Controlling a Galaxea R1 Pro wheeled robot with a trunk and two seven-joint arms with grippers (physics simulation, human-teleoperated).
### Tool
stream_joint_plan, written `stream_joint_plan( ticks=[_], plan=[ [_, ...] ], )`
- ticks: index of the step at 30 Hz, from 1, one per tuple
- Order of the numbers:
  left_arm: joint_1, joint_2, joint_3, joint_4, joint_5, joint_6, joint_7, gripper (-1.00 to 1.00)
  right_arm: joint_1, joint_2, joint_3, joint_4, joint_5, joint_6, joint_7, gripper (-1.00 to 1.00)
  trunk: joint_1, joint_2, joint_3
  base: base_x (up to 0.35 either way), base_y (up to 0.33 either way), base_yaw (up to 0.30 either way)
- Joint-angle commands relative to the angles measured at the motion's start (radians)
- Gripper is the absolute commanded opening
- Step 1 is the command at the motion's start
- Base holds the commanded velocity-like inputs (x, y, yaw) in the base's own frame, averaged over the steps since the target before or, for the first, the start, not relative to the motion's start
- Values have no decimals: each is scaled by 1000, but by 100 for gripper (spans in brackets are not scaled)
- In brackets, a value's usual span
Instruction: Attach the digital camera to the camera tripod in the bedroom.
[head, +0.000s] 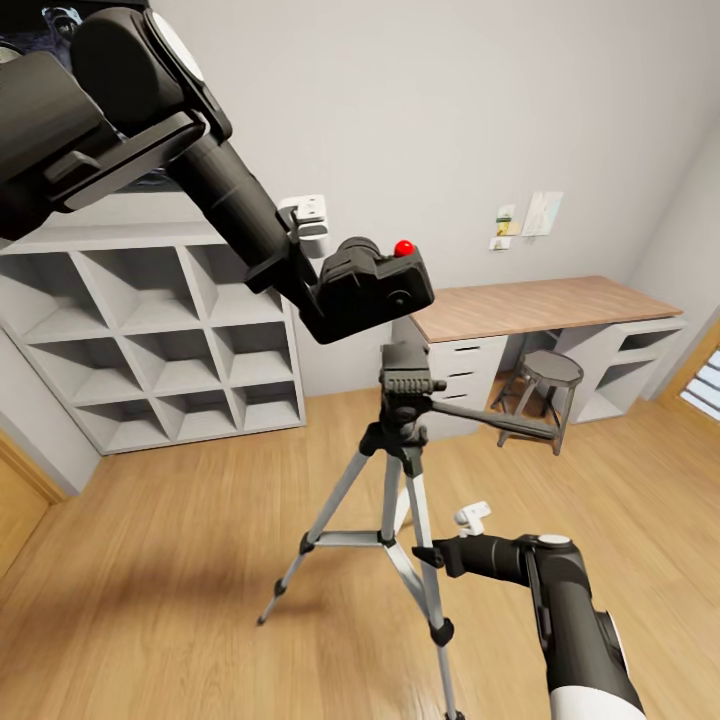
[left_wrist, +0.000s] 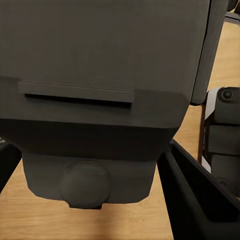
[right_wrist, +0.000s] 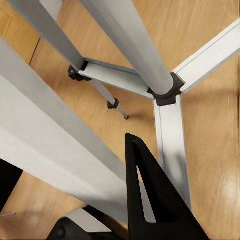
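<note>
Head view: digital camera (head: 375, 285) in left gripper (head: 345, 295)

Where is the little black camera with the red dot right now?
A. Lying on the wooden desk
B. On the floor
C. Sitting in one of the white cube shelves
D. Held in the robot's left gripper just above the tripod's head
D: the left gripper holds the digital camera in the air just above the camera tripod.

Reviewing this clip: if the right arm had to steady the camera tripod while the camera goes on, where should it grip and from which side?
Probably a silver leg of the camera tripod, above the black spreader hub. Come from the robot's side, where the right gripper already sits. The leg is a long bare tube; the head must stay free for the digital camera held by the left gripper, and the pan handle could swivel.
</note>
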Motion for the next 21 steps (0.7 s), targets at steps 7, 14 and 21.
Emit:
stream_joint_plan(
  ticks=[7, 14, 21],
  plan=[
    [-2, -3, -3, -1, 2, 7, -3, -100, -2, 1, -43, -19, 5, 1, 3, -100, 1, -2, -2, 0, 0, 0],
    [-2, -5, -3, -1, 2, 7, -3, -100, -2, 1, -47, -22, 5, 1, -1, -100, 1, -2, -2, 0, 0, 0],
    [-2, -12, -3, -1, 0, 7, -3, -100, -2, 1, -41, -21, 7, 1, -32, -100, 1, -2, -2, 0, 0, 0]
  ],
)
